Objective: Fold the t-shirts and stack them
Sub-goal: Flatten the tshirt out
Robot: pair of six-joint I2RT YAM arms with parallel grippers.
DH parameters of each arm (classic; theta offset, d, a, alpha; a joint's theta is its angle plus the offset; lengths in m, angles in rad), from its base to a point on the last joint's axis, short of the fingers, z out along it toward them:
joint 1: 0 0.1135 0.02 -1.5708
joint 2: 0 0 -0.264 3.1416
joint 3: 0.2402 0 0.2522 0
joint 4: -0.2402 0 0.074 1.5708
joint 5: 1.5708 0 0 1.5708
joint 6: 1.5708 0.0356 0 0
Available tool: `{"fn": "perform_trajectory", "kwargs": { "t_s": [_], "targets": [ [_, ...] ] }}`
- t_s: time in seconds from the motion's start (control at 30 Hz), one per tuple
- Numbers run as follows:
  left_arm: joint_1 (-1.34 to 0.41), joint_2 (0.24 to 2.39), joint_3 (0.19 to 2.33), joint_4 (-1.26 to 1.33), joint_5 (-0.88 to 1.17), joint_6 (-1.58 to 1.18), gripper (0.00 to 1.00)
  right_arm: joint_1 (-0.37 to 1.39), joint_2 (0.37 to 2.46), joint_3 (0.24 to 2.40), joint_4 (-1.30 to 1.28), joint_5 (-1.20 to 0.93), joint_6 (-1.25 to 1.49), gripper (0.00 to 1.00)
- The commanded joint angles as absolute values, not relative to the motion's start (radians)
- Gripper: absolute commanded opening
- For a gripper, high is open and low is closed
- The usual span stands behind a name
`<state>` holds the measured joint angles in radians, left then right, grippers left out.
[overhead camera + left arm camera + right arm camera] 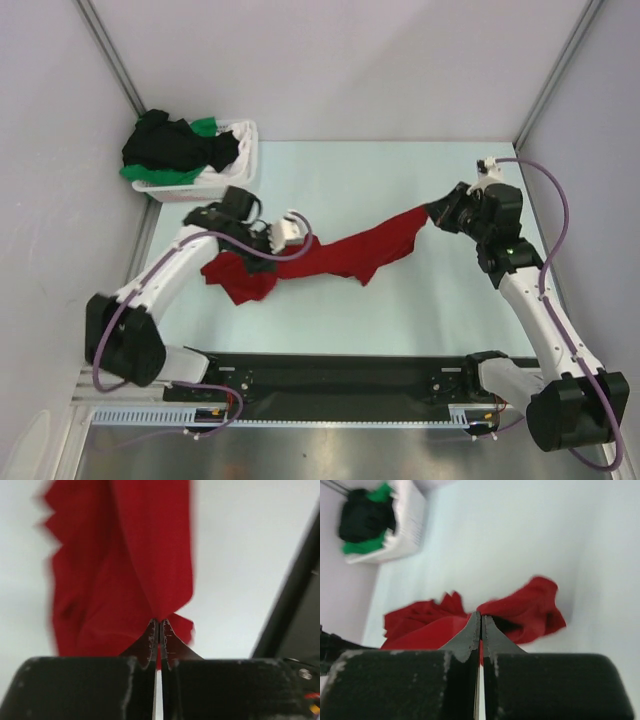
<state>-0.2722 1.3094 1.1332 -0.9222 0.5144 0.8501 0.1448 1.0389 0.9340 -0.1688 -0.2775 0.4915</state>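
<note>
A bright red t-shirt hangs stretched between my two grippers above the table. My left gripper is shut on its left end, where cloth bunches below. My right gripper is shut on its right end. In the left wrist view the red cloth runs out from the closed fingertips. In the right wrist view the red shirt is pinched at the tips. Black and green t-shirts lie heaped in the basket.
A white plastic laundry basket stands at the back left by the wall; it also shows in the right wrist view. Grey walls close in the left, back and right. The black rail of the arm bases runs along the near edge.
</note>
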Motion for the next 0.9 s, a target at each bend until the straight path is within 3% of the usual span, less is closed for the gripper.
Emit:
{"fn": "perform_trajectory", "kwargs": {
  "t_s": [0.0, 0.07, 0.2, 0.3, 0.43, 0.5, 0.57, 0.87],
  "targets": [
    [-0.429, 1.373, 1.108, -0.972, 0.604, 0.842, 0.03, 0.086, 1.011, 0.873, -0.172, -0.199, 0.427, 0.0],
    [-0.486, 1.439, 1.1, -0.994, 0.624, 0.842, 0.12, 0.045, 1.025, 0.824, -0.16, -0.221, 0.425, 0.0],
    [-0.581, 1.474, 1.086, -1.003, 0.632, 0.842, 0.46, -0.03, 1.052, 0.788, -0.138, -0.23, 0.405, 0.0],
    [-0.545, 1.43, 1.063, -0.956, 0.574, 0.813, 0.55, -0.038, 1.069, 0.785, -0.138, -0.235, 0.396, 0.0],
    [-0.437, 1.336, 0.99, -0.876, 0.457, 0.77, 0.56, -0.043, 1.077, 0.773, -0.121, -0.241, 0.396, 0.0],
    [-0.405, 1.272, 0.921, -0.893, 0.392, 0.775, 0.47, -0.044, 1.078, 0.767, -0.111, -0.242, 0.399, 0.0],
    [-0.405, 1.217, 0.858, -0.919, 0.361, 0.799, 0.45, -0.046, 1.081, 0.764, -0.103, -0.247, 0.405, 0.0],
    [-0.429, 1.202, 0.632, -0.726, 0.207, 0.707, 0.64, -0.046, 1.106, 0.765, -0.077, -0.265, 0.426, 0.0]
  ]
}}
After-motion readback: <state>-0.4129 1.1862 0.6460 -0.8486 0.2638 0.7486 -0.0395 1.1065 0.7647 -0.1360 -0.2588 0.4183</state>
